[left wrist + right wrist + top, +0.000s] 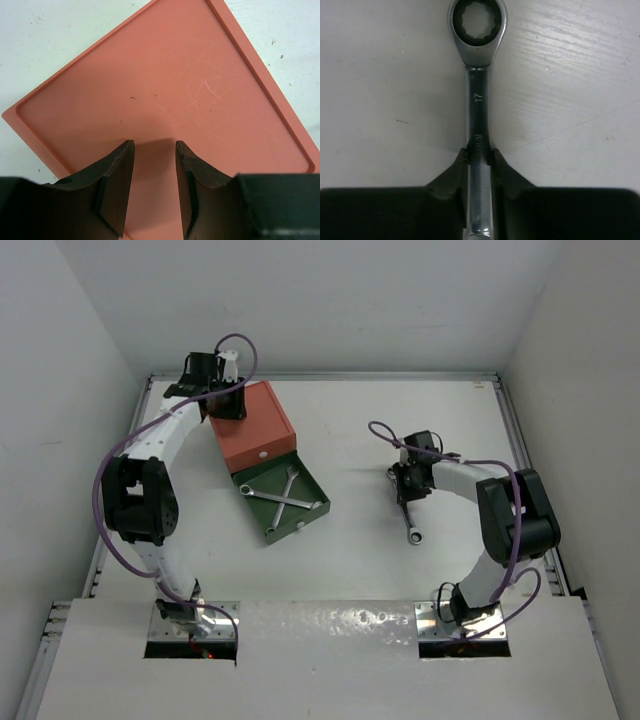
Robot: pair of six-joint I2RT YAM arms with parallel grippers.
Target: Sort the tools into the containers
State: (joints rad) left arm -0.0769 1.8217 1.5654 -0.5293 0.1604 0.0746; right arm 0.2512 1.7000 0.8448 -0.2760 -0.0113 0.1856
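The containers are one small box: an orange-red upper part (255,430), closed, and a dark green lower drawer (262,530) pulled out toward the front. Two silver wrenches (283,498) lie crossed in the green drawer. My left gripper (155,145) hangs open over the orange-red lid (165,85), at its back corner (225,400), with nothing between the fingers. A third silver wrench (479,100), marked 17, lies on the white table (412,525) to the right. My right gripper (480,152) is shut on its shaft, ring end pointing away from the wrist.
Purple cables loop along both arms (105,480). Raised white walls border the table on the left, back and right (505,410). The arm bases sit at the near edge (190,625).
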